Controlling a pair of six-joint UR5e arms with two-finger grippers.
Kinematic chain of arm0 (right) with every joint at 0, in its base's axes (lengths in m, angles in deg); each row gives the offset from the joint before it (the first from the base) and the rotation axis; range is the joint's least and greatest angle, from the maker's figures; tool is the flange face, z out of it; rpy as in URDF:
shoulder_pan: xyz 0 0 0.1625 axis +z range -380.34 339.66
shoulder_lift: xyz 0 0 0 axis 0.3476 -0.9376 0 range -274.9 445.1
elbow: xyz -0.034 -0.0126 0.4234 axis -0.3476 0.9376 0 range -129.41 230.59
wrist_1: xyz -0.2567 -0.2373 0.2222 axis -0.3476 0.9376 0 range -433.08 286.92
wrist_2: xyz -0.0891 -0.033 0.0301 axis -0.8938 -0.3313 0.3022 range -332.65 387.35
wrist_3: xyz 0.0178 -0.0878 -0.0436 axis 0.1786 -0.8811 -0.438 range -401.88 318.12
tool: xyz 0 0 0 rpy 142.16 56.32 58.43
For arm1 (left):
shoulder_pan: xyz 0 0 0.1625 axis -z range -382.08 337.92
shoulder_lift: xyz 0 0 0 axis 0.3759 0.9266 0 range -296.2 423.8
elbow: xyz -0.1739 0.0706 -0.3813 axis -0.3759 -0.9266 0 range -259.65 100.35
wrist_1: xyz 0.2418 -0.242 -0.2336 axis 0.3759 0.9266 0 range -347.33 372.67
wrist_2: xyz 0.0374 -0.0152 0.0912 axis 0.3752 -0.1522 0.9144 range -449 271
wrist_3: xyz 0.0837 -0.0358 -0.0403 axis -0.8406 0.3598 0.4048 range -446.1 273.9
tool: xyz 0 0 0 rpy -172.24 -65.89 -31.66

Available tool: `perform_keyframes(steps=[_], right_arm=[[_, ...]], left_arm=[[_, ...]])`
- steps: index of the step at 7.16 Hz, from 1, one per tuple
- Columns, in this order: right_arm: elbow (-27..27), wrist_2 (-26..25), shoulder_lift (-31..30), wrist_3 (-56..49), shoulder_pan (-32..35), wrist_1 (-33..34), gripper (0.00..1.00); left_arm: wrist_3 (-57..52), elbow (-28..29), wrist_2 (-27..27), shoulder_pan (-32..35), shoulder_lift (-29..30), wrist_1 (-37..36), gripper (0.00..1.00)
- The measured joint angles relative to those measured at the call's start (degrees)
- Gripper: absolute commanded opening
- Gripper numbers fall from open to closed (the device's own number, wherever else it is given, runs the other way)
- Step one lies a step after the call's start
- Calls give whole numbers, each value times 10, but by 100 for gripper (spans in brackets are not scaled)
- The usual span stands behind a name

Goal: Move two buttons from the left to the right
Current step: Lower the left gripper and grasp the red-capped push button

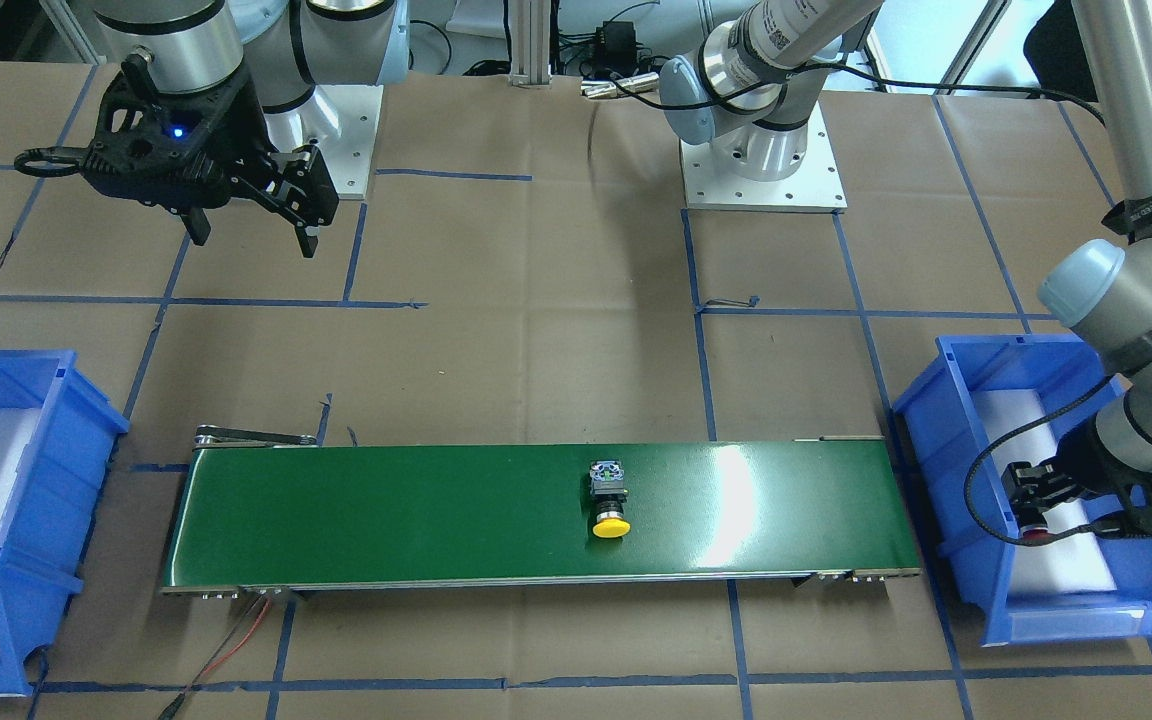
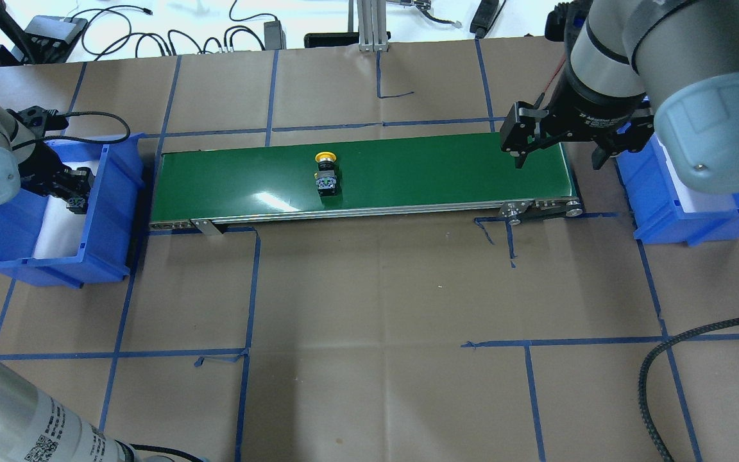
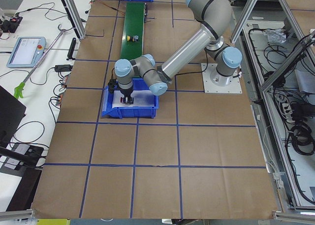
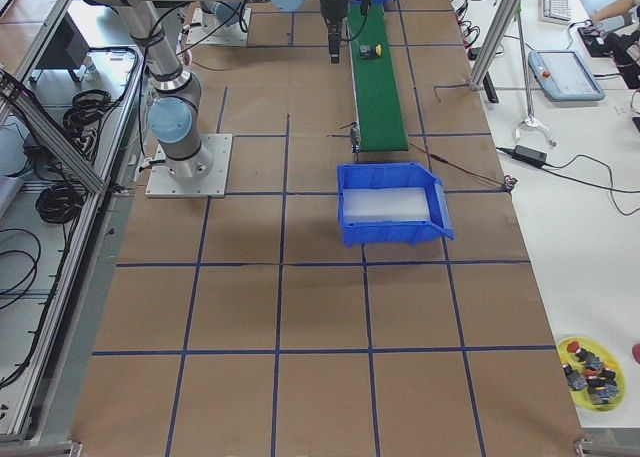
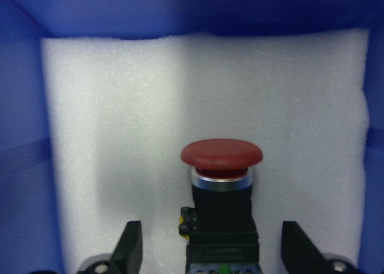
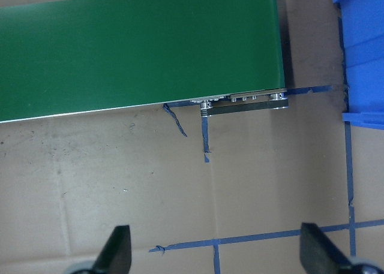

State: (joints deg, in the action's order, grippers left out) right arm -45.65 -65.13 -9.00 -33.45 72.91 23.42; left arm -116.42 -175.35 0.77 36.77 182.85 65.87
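A red button [image 5: 222, 184] lies on white foam in the left blue bin [image 2: 106, 212], cap pointing away from the wrist camera. My left gripper [image 5: 212, 226] is down in that bin, open, with a finger on each side of the button and a gap on both. The same gripper [image 1: 1031, 515] shows over the red cap [image 1: 1036, 533]. A yellow button [image 2: 326, 173] lies on its side at the middle of the green conveyor belt [image 2: 408, 173]. My right gripper [image 2: 557, 163] hangs open and empty above the bare table, clear of the belt.
The right blue bin [image 2: 658, 212], lined with white foam, sits just past the belt's right end. A thick black cable [image 2: 664, 359] loops over the near right of the table. Both arm bases [image 1: 761, 170] stand behind the belt. Blue tape lines cross the brown table.
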Motion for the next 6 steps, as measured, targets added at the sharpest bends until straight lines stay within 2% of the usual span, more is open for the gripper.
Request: perform_keyframes(steps=[3, 6], right_arm=[[0, 0, 0, 0, 0, 0, 100], [0, 0, 1, 0, 0, 0, 100]], left_arm=[[-5, 16, -2, 1, -38, 32, 2], [-8, 40, 0, 1, -109, 144, 2]])
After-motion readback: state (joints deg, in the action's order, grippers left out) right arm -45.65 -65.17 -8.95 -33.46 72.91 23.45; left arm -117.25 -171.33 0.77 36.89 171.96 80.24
